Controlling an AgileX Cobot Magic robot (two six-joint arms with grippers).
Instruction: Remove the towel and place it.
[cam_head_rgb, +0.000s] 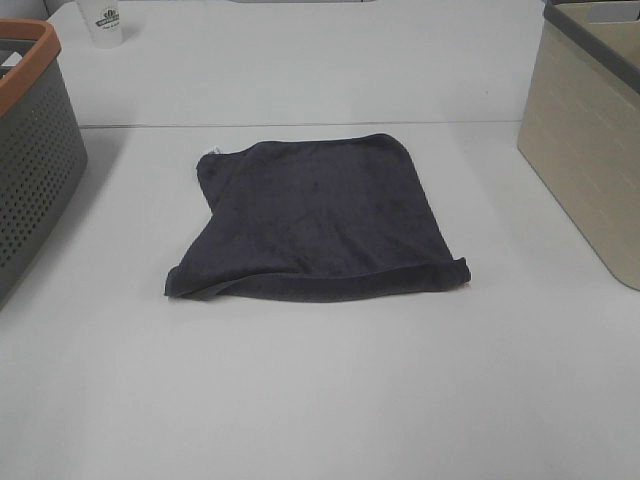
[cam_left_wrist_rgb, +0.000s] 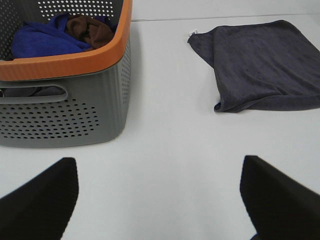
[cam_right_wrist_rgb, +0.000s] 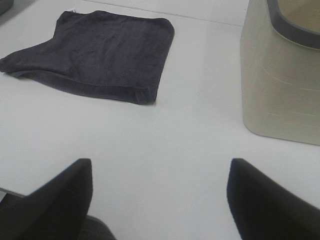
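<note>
The towel (cam_head_rgb: 318, 220) is a dark charcoal-grey cloth lying folded flat in the middle of the white table, with a small white tag at its far left corner. It also shows in the left wrist view as the towel (cam_left_wrist_rgb: 262, 65) and in the right wrist view as the towel (cam_right_wrist_rgb: 100, 52). My left gripper (cam_left_wrist_rgb: 160, 200) is open over bare table, well short of the towel and beside the grey basket. My right gripper (cam_right_wrist_rgb: 160, 200) is open too, over bare table between the towel and the beige bin. Neither arm shows in the high view.
A grey perforated basket with an orange rim (cam_head_rgb: 30, 150) stands at the left edge; blue and brown cloths (cam_left_wrist_rgb: 60, 35) lie inside it. A beige bin with a grey rim (cam_head_rgb: 590, 140) stands at the right. A white paper cup (cam_head_rgb: 104, 22) sits at the far left back.
</note>
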